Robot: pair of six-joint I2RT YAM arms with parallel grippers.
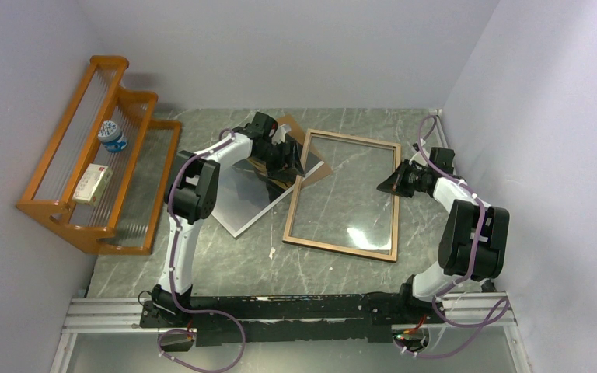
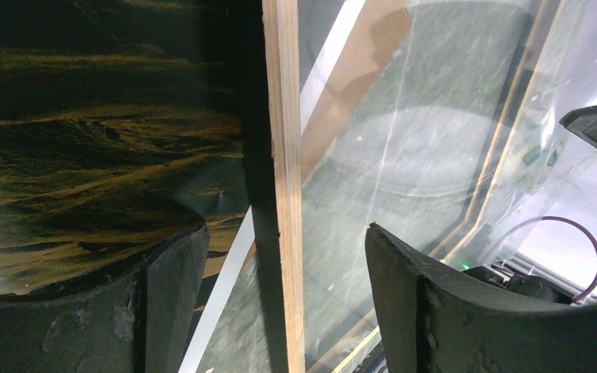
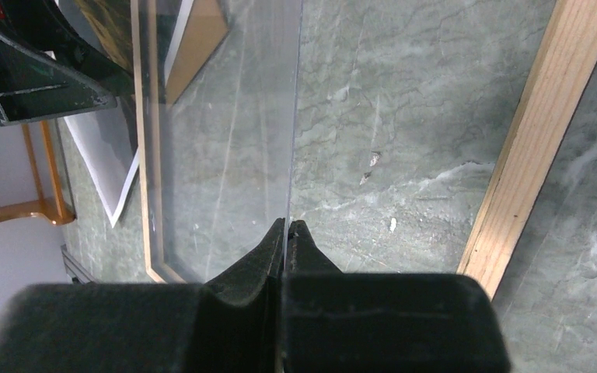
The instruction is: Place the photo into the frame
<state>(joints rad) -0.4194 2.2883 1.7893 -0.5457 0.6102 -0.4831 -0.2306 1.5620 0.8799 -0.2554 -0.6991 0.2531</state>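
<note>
Right wrist view: right tool [image 3: 288, 225] pinches the clear pane [image 3: 225, 140] by its edge (tips nearly together); left tool [image 2: 284, 233] gapes astride a rail of the frame [image 2: 284, 116], photo [image 2: 85, 116] alongside.

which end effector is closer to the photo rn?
Left. The left end effector sits over the photo edge, open around the frame rail. The right end effector is across the frame, shut on the clear pane.
</note>
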